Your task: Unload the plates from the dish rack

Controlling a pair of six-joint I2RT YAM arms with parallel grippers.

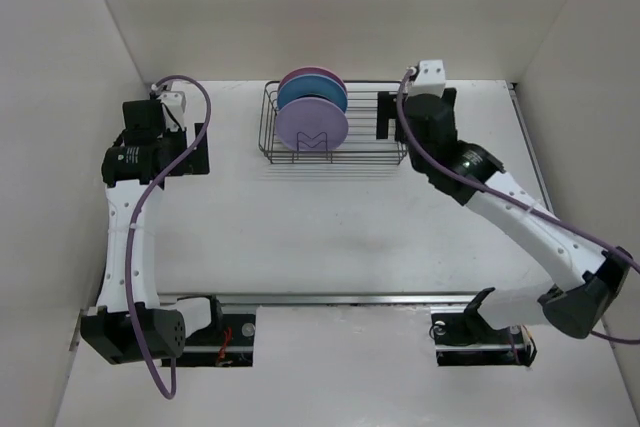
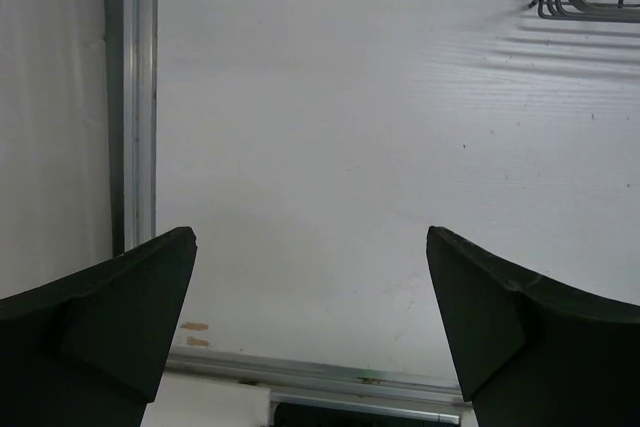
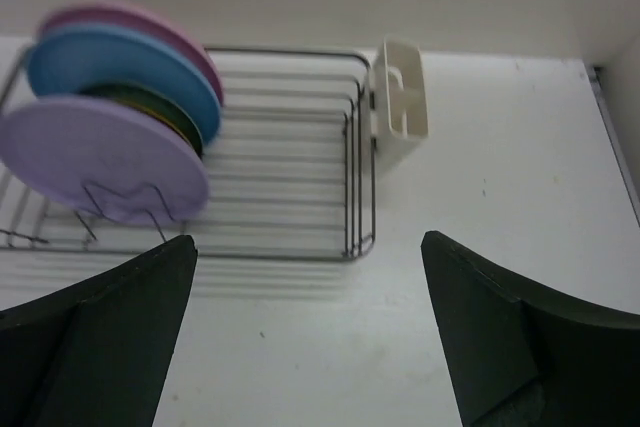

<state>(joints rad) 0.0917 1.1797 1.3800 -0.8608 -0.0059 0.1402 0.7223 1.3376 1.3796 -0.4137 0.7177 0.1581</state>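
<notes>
The tabletop (image 1: 330, 237) is plain white and matte, closed in by pale walls (image 1: 60, 97) on three sides, with a metal rail (image 1: 330, 299) along its near edge. The dish rack (image 1: 385, 152), a dark wire basket, stands at the far middle of the tabletop. A small beige cutlery holder (image 3: 403, 89) hangs on its right end. The plates stand on edge in its left half: a lavender plate (image 1: 312, 125) nearest, a blue plate (image 1: 312, 95) behind it, a pink plate (image 1: 312, 74) last. Green and yellow rims of smaller plates (image 3: 170, 107) show between lavender and blue. The left arm (image 1: 125, 237) has its jaws spread wide over bare tabletop left of the rack. The right arm (image 1: 520, 212) has its jaws spread too, above the rack's right end, holding nothing
</notes>
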